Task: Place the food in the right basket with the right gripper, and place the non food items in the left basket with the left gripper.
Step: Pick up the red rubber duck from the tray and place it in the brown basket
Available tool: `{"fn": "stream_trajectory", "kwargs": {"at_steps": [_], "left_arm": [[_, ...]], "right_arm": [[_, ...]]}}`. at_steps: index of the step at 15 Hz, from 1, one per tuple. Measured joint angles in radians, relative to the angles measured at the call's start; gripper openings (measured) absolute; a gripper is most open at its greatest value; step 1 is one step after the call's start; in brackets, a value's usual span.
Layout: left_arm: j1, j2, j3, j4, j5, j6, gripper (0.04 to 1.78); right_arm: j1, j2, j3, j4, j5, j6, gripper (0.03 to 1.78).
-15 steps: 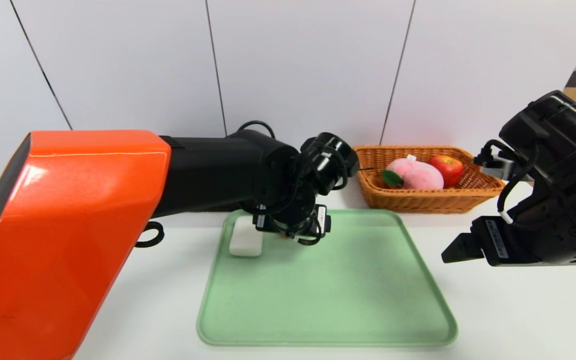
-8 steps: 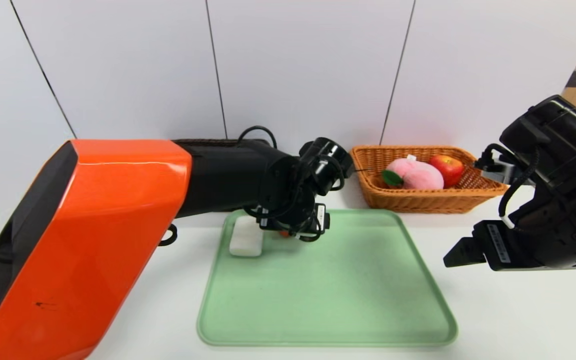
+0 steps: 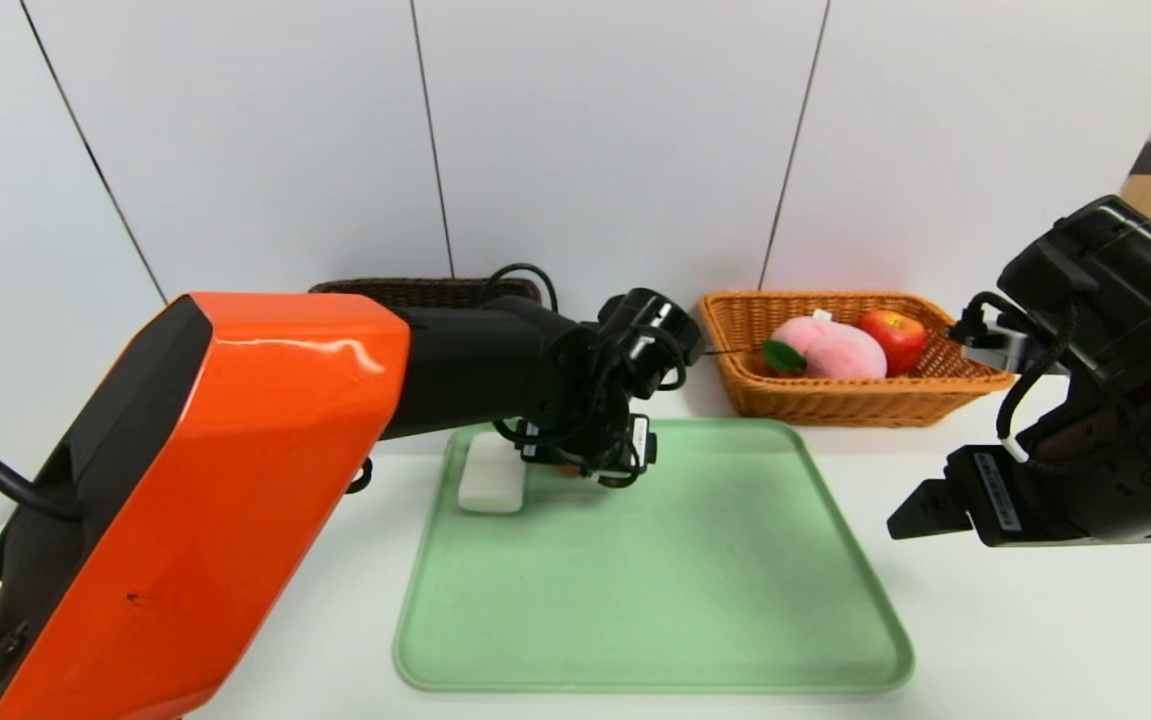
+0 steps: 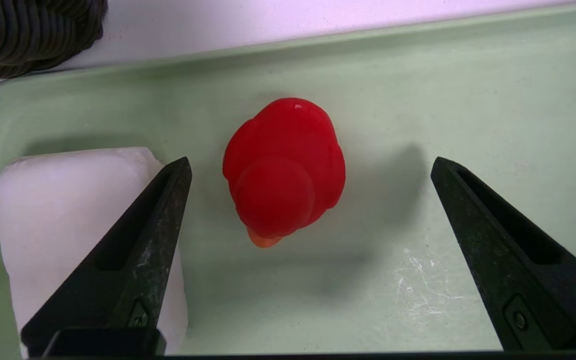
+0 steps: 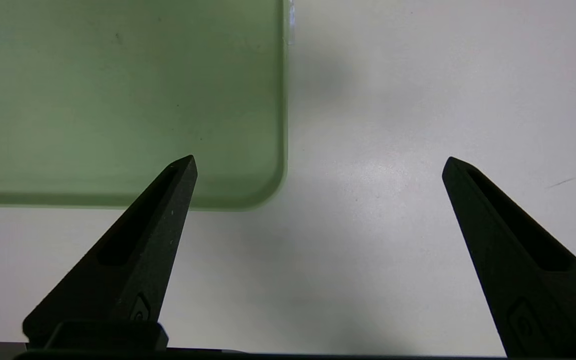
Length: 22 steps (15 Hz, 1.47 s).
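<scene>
My left gripper (image 3: 585, 462) hangs open low over the green tray's (image 3: 655, 600) far left part. Between its jaws, untouched, lies a small red rounded toy-like piece (image 4: 283, 167) with an orange tip. A white rounded block (image 4: 67, 210) lies beside it, right by one finger (image 4: 137, 260); the block (image 3: 491, 483) also shows in the head view. The orange-tan right basket (image 3: 845, 405) holds a pink plush peach (image 3: 830, 352) and a red-yellow apple (image 3: 893, 335). Only the rim of the dark left basket (image 3: 425, 290) shows behind the left arm. My right gripper (image 3: 920, 510) hovers open and empty, right of the tray.
The orange-shelled left arm (image 3: 215, 500) fills the left foreground and hides the table there. In the right wrist view the right gripper (image 5: 320, 160) is over bare white table (image 5: 393, 225) at the tray's corner (image 5: 267, 190). A white panelled wall stands behind both baskets.
The left arm has swung lower, uncovering the dark basket's rim, and its gripper has sunk a little toward the red piece. The right arm has barely moved.
</scene>
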Motion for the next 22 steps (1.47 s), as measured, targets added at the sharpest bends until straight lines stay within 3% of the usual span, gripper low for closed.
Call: {"fn": "stream_trajectory", "kwargs": {"at_steps": [4, 8, 11, 17, 22], "left_arm": [[0.003, 0.008, -0.001, -0.013, -0.001, 0.004, 1.68], [0.004, 0.019, -0.001, -0.027, -0.001, 0.011, 1.04], [0.004, 0.024, -0.001, -0.027, -0.002, 0.019, 0.77], [0.002, -0.004, -0.003, -0.034, -0.023, 0.031, 0.69], [-0.017, -0.15, -0.004, -0.03, -0.164, 0.014, 0.69]], "right_arm": [[0.001, 0.0, 0.0, 0.0, 0.0, 0.0, 1.7], [0.004, 0.0, 0.003, 0.0, 0.0, 0.0, 1.7], [0.006, 0.0, 0.004, 0.0, -0.001, 0.0, 1.7], [0.011, 0.0, 0.006, 0.0, -0.001, 0.0, 1.7], [0.012, 0.0, 0.006, 0.0, 0.0, 0.0, 1.7]]}}
